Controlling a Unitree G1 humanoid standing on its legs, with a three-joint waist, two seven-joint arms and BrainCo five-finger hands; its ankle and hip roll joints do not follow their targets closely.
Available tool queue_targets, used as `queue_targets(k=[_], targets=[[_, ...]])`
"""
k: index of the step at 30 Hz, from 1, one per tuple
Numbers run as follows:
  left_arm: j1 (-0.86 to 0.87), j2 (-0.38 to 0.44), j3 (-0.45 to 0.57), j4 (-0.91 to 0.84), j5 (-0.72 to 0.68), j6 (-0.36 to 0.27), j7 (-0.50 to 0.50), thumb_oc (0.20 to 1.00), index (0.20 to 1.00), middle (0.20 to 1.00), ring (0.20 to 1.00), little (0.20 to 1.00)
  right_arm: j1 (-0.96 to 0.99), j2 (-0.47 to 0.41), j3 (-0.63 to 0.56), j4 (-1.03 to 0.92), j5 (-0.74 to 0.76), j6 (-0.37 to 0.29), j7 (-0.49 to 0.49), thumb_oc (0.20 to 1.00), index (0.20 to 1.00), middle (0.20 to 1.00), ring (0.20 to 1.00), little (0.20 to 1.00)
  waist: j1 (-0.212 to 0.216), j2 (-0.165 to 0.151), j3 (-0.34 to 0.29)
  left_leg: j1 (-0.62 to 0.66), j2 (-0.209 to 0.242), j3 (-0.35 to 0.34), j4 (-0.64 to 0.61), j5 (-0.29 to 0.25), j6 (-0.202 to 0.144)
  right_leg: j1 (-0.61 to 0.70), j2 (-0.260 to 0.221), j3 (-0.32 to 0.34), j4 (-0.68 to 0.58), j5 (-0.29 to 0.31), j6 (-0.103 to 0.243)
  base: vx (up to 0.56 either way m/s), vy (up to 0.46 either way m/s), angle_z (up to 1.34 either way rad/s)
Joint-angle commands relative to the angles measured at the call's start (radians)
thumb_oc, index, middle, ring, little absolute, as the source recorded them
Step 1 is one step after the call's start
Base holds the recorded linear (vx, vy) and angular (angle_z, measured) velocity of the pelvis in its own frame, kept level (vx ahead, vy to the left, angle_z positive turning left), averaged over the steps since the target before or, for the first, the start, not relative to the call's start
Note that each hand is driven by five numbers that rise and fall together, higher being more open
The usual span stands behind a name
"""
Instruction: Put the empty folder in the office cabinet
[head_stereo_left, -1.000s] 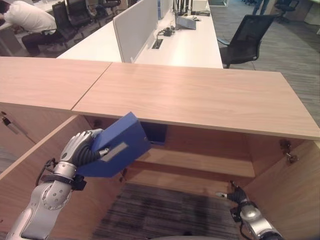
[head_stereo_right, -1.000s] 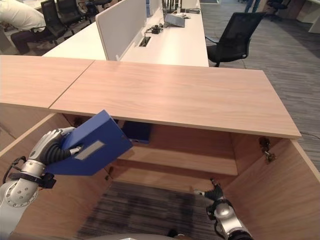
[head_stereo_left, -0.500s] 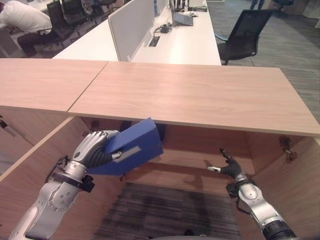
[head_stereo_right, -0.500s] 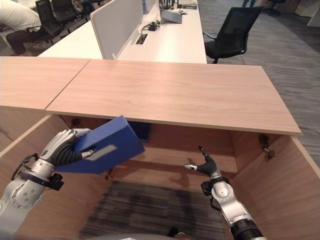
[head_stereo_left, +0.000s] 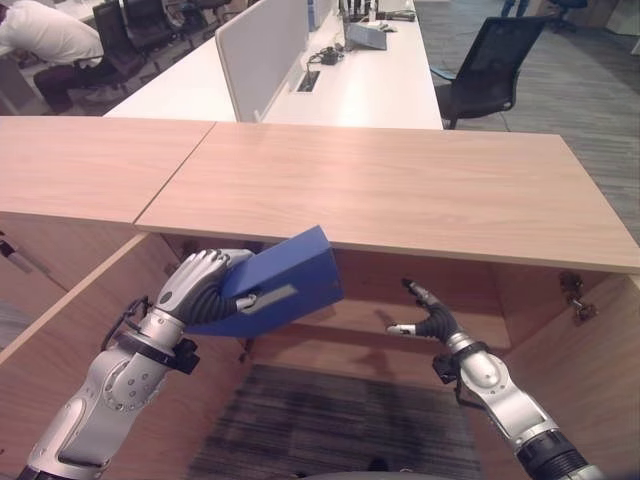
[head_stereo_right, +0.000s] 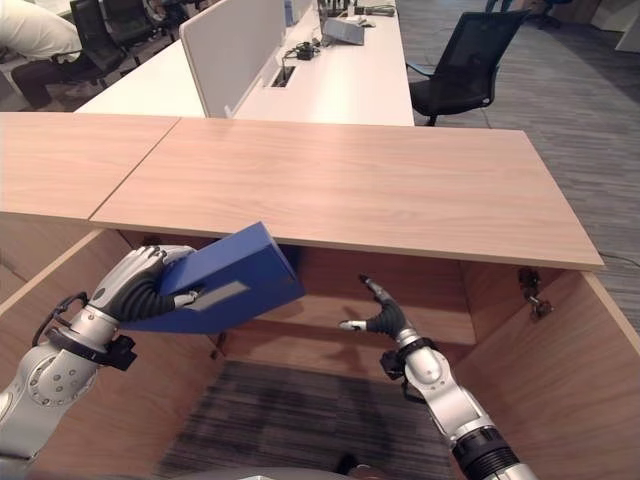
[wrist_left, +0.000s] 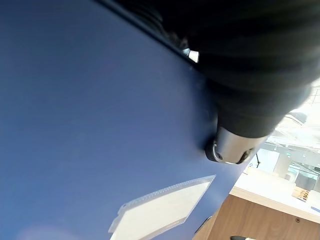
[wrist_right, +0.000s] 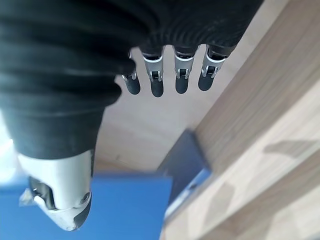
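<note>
Right hand: the right hand (head_stereo_right: 383, 322) had risen from low in the opening, fingers straight and spread, holding nothing.
Left hand: the left hand (head_stereo_left: 205, 288) kept its fingers curled round the blue rectangular folder (head_stereo_left: 282, 284).
Folder: it had moved mainly to the right, its far corner in front of the light wooden cabinet top's edge, not yet on the inner wooden shelf (head_stereo_left: 400, 325).
Meaning: insertion looked close.

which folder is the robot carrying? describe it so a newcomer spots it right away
Find the open wooden cabinet; at its left front the left hand grips a blue folder. Unlike the blue folder already inside, it is tilted in the air and shows a pale label pocket.
</note>
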Motion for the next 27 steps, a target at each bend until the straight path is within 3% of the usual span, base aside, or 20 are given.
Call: queue_targets(k=[1,27], targets=[[-0.028,0.065,0.036,-0.106,-0.047,-0.051,0.029,0.2,0.2,0.2,0.2,0.2,-0.068,0.013,0.058,-0.046,-0.019,-0.059,0.016,1.0,1.0,1.0,1.0,1.0,0.005,-0.074,-0.024,-0.004,0.011,-0.019,-0.022,-0.027,-0.025,0.099,-0.082,0.05,-0.097,-0.001,0.129,0.0,0.0,0.0],[-0.075,0.093,-0.007,-0.144,-0.1,-0.069,0.01,0.2,0.2,0.2,0.2,0.2,-0.209,0.008,0.114,-0.132,-0.061,-0.078,0.003,1.0,1.0,1.0,1.0,1.0,0.018,-0.076,-0.029,-0.007,0.01,-0.024,-0.022,-0.024,-0.024,0.099,-0.081,0.05,-0.097,0.0,0.128,0.0,0.0,0.0]])
